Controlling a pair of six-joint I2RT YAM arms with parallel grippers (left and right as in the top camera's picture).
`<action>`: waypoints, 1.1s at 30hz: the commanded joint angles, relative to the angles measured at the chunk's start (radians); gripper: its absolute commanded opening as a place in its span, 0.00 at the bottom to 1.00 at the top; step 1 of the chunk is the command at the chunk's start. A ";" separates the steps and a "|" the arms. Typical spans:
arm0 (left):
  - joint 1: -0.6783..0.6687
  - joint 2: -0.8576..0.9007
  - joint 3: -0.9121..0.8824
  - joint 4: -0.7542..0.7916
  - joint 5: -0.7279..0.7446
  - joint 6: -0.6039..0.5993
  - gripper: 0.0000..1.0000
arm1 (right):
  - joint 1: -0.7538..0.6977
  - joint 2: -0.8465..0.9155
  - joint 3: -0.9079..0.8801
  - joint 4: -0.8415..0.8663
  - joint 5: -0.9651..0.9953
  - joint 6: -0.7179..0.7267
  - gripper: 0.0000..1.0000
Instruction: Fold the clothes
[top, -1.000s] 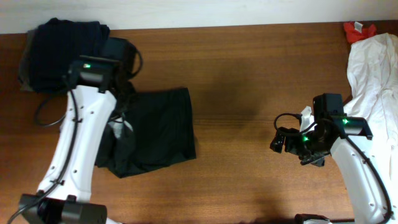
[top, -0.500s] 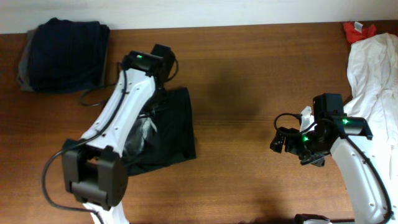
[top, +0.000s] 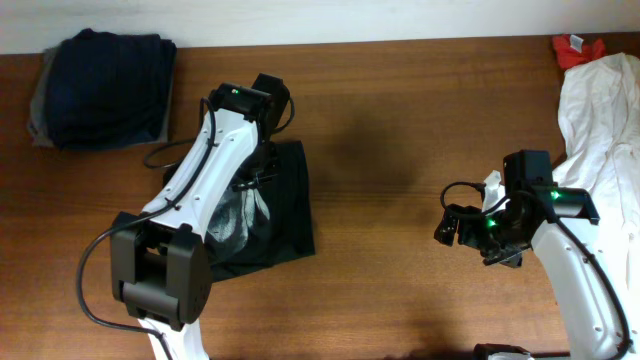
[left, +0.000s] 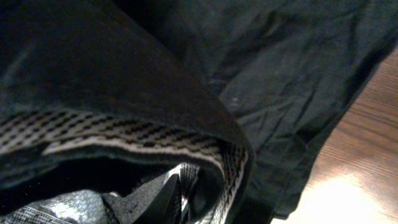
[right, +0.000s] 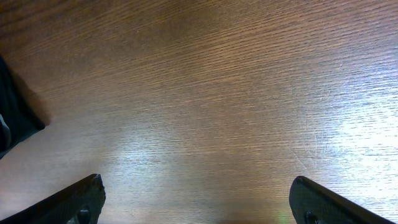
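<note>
The large black garment (top: 285, 205) lies left of the table's middle, its left part turned over so the grey patterned inside (top: 238, 212) shows. My left gripper (top: 252, 180) is above the table and starting to open over the black garment; in the left wrist view (left: 169, 200) a dark finger sits in the patterned waistband (left: 124, 146) with black cloth (left: 286, 74) spread behind. My right gripper (top: 452, 228) is open and empty over bare wood (right: 199, 193). A corner of the black garment (right: 12, 115) shows at the left edge of the right wrist view.
A folded navy piece (top: 105, 85) on a grey one (top: 38, 110) sits at the back left. A white garment (top: 600, 120) lies along the right edge with a small red one (top: 578, 47) behind it. Bare wooden table (top: 400, 120) lies between the arms.
My left arm swung right from beside the navy stack to over the black garment, carrying the garment's left part over toward the right. The right arm has not moved.
</note>
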 joint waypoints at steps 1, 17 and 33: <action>-0.024 0.011 0.001 0.004 0.030 -0.005 0.54 | -0.008 0.001 0.010 0.000 -0.006 -0.006 0.98; -0.051 0.010 0.392 -0.261 0.031 0.132 0.75 | -0.008 0.001 0.010 0.000 -0.006 -0.006 0.98; 0.005 0.013 0.033 -0.076 0.031 0.132 0.83 | -0.008 0.001 0.010 0.000 -0.006 -0.006 0.98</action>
